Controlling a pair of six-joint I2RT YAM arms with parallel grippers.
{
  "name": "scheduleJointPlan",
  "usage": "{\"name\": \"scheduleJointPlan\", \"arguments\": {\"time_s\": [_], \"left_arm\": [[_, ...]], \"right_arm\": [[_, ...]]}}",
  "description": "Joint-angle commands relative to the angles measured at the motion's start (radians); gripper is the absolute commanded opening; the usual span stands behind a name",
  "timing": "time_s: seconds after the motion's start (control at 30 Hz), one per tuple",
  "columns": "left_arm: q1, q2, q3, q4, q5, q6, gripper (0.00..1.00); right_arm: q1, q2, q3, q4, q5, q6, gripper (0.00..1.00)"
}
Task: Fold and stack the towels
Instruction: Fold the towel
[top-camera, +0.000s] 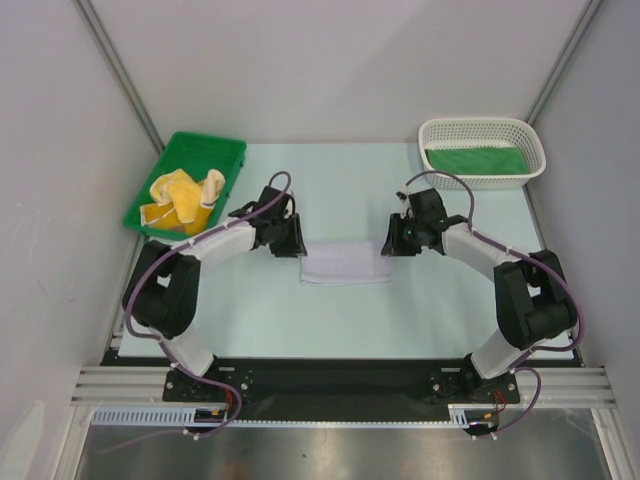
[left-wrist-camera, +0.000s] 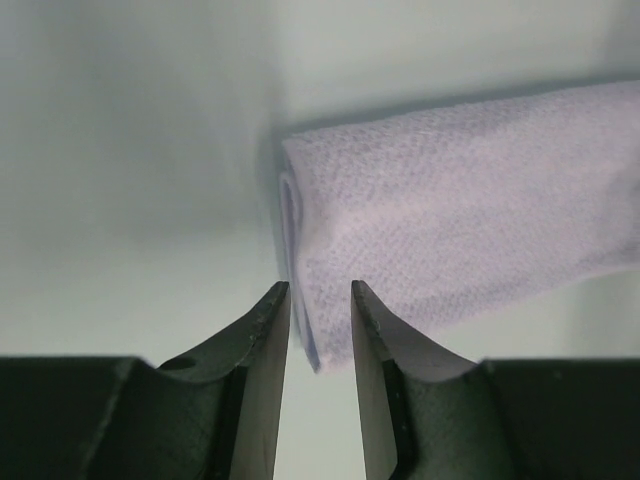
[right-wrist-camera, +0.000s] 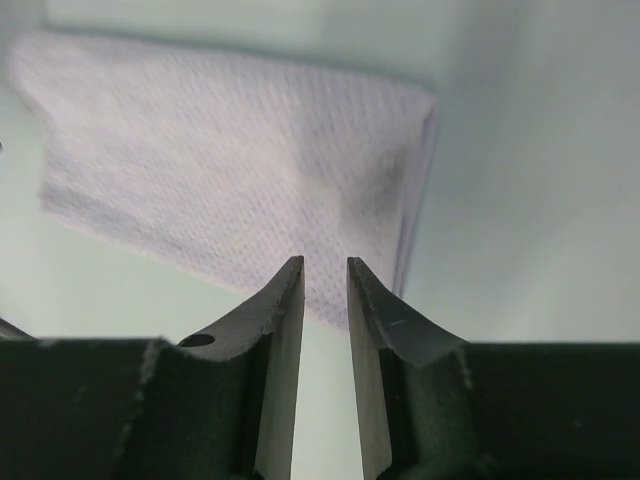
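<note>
A pale lavender towel (top-camera: 346, 264) lies folded flat at the table's middle, between my two grippers. My left gripper (top-camera: 297, 246) sits at its left end. In the left wrist view, that gripper (left-wrist-camera: 320, 286) is open a narrow gap over the near corner of the lavender towel (left-wrist-camera: 460, 210), with nothing pinched. My right gripper (top-camera: 386, 244) sits at the right end. The right wrist view shows it (right-wrist-camera: 325, 260) open a narrow gap, over the lavender towel's (right-wrist-camera: 230, 150) near corner. Yellow towels (top-camera: 186, 195) lie crumpled in the green tray. A green towel (top-camera: 474, 160) lies flat in the basket.
The green plastic tray (top-camera: 228, 149) stands at the back left, close behind the left arm. The white mesh basket (top-camera: 484, 129) stands at the back right. Grey walls close in the table on the left, the right and the back.
</note>
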Motion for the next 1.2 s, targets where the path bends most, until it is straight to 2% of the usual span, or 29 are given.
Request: {"name": "scheduleJointPlan", "arguments": {"time_s": [0.0,0.17,0.33,0.5,0.67,0.77,0.9,1.03,1.17], "left_arm": [[-0.026,-0.109,0.003,-0.002,0.048,0.024,0.37],[-0.07,-0.125,-0.115,0.083,0.064,0.001,0.37],[-0.081,-0.064,-0.208,0.146,0.044,-0.027,0.35],[-0.092,-0.056,-0.23,0.162,0.029,-0.034,0.34],[-0.097,-0.111,-0.179,0.096,0.027,-0.025,0.35],[-0.097,-0.16,-0.113,0.036,0.039,-0.004,0.39],[-0.074,-0.209,-0.032,-0.03,0.016,0.036,0.45],[-0.014,-0.165,-0.001,0.005,0.07,0.053,0.46],[0.008,-0.064,0.025,0.057,0.081,0.067,0.45]], "right_arm": [[-0.013,0.018,0.096,0.013,0.008,-0.034,0.29],[-0.04,0.139,0.155,0.038,0.007,-0.042,0.29],[-0.052,0.232,0.187,0.066,0.016,-0.073,0.27],[-0.069,0.248,0.204,0.069,0.027,-0.111,0.28],[-0.074,0.201,0.234,0.018,0.03,-0.134,0.29],[-0.074,0.148,0.239,-0.037,-0.038,-0.134,0.36],[-0.075,0.098,0.163,-0.054,-0.096,-0.101,0.6],[-0.072,0.079,0.074,-0.007,-0.114,-0.079,0.66],[-0.072,0.104,0.052,0.023,-0.127,-0.082,0.67]]}}
